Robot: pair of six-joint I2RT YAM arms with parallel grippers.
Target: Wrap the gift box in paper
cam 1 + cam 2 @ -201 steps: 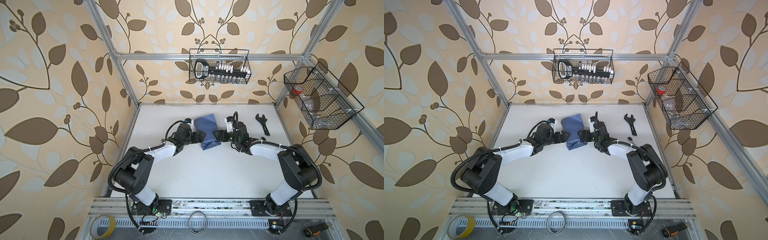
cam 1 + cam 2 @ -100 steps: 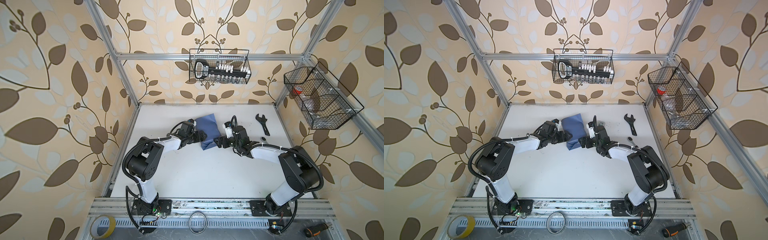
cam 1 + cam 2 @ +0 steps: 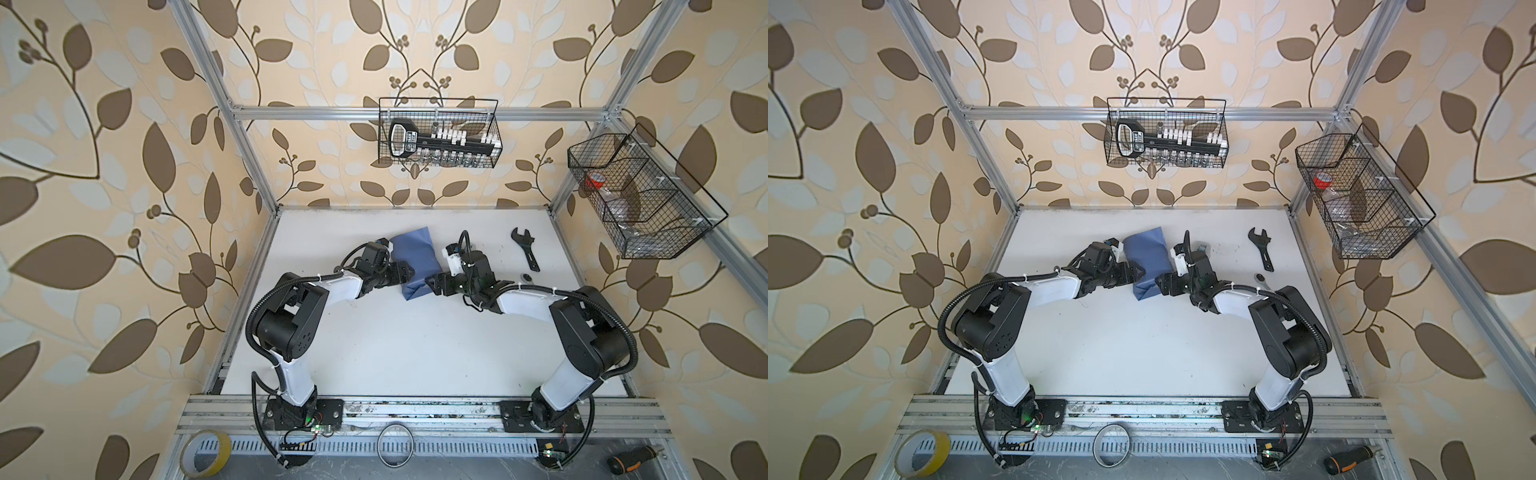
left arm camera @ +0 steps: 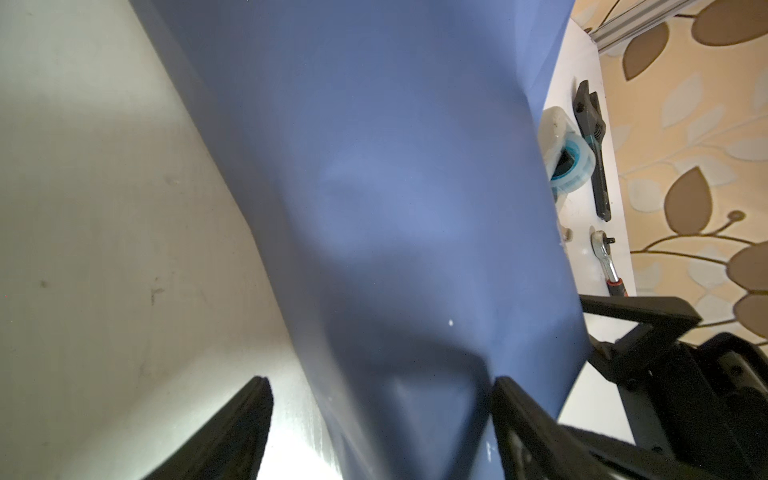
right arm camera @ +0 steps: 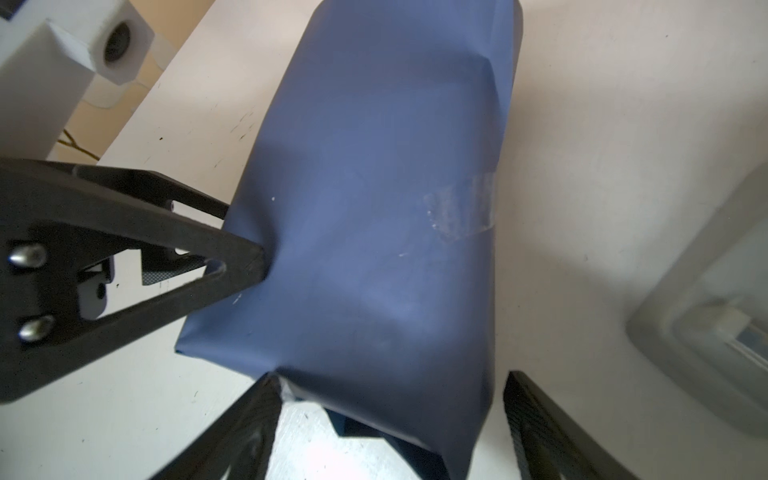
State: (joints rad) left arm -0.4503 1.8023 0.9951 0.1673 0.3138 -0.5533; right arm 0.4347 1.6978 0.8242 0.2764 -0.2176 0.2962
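- The paper lies slate-blue face outward as a wrapped, oblong bundle on the white worktop. In both top views it sits toward the back, near the middle. The gift box is hidden inside it.
- A strip of clear tape crosses a seam on the bundle's side, seen in the right wrist view.
- The left pincer has its jaws wide apart and straddles the bundle's near end. One finger touches the paper and the other stands clear of it. In the right wrist view that touching fingertip dents the paper's flank.
- The right pincer is likewise spread wide around the same end from the opposite side. One finger is at the paper's corner and the other is just off it.
- Compared with a second ago, the bundle lies where it did. Both pincers have drawn in closer on its near end, and the left arm's elbow has moved farther back.
- A tape dispenser stands just beside the bundle on the right arm's side. A black wrench and a ratchet lie farther right.
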